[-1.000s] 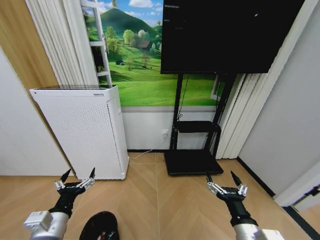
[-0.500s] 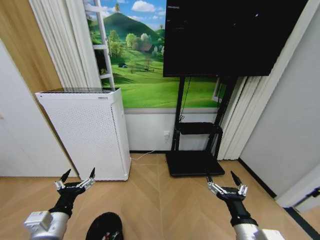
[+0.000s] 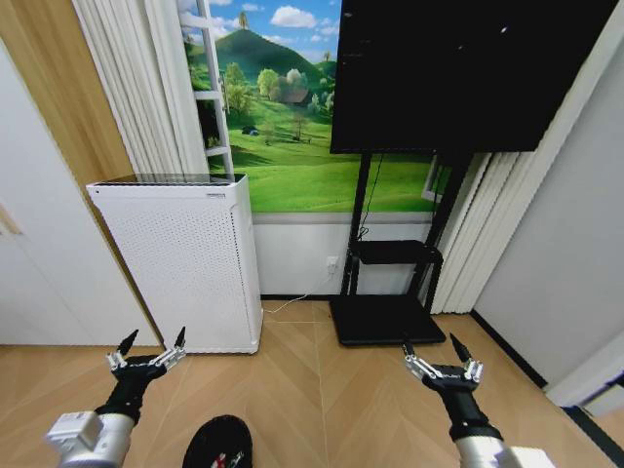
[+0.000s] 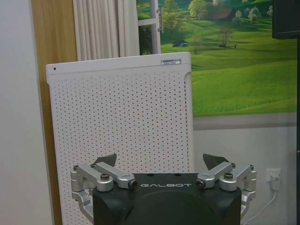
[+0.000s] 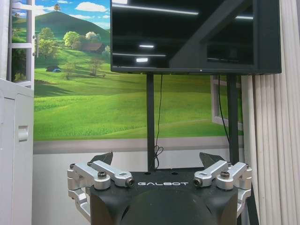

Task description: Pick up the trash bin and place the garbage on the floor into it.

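Observation:
The black trash bin point(image 3: 218, 445) shows at the bottom edge of the head view, its rim partly cut off, with red-and-white scraps of garbage point(image 3: 227, 459) visible inside it. It stands on the herringbone floor point(image 3: 322, 390). My left gripper point(image 3: 152, 343) is open, held above the floor up and to the left of the bin, apart from it. My right gripper point(image 3: 433, 346) is open over bare floor to the right. In the wrist views the left gripper point(image 4: 162, 161) and the right gripper point(image 5: 156, 157) both stand open with nothing between their fingers.
A tall white perforated air purifier point(image 3: 185, 258) stands against the wall at the left. A black TV point(image 3: 468, 68) on a black stand with a flat base point(image 3: 385, 317) stands ahead. White curtains point(image 3: 478, 229) and a grey wall close the right side.
The whole head view has shifted: purifier, TV stand and bin have slid right in the picture, so the camera has turned left. Both grippers keep the same open pose.

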Available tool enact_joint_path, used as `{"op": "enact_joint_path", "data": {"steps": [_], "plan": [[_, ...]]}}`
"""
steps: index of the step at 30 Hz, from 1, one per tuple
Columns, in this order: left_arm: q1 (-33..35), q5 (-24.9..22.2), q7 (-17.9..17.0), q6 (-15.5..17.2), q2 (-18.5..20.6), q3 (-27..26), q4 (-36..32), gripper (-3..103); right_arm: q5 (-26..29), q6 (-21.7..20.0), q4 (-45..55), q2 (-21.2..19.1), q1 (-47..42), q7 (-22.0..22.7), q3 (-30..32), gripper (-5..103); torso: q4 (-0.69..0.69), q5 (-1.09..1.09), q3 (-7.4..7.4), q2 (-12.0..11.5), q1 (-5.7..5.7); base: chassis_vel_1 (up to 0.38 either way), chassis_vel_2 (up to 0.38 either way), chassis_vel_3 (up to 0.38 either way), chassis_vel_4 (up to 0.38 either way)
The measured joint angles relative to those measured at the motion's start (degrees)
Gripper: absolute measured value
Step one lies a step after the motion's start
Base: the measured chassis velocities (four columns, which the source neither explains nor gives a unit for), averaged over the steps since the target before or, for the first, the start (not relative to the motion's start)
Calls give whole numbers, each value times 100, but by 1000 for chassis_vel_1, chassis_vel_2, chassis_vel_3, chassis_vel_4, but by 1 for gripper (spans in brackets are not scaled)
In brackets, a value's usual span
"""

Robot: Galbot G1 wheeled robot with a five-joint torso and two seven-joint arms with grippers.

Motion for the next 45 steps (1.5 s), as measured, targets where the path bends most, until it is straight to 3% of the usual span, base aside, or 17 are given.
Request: {"op": "enact_joint_path", "data": {"steps": [15, 45], "plan": [[0, 0, 0, 0, 0, -1, 0, 100, 0, 0, 0, 0, 0, 0, 0, 100, 0, -2, 193, 338, 145, 0, 0, 0, 0], [0, 0, -1, 0, 0, -1, 0, 100, 0, 0, 0, 0, 0, 0, 0, 100, -3, -2, 185, 324, 140, -17, -14, -17, -18]]}}
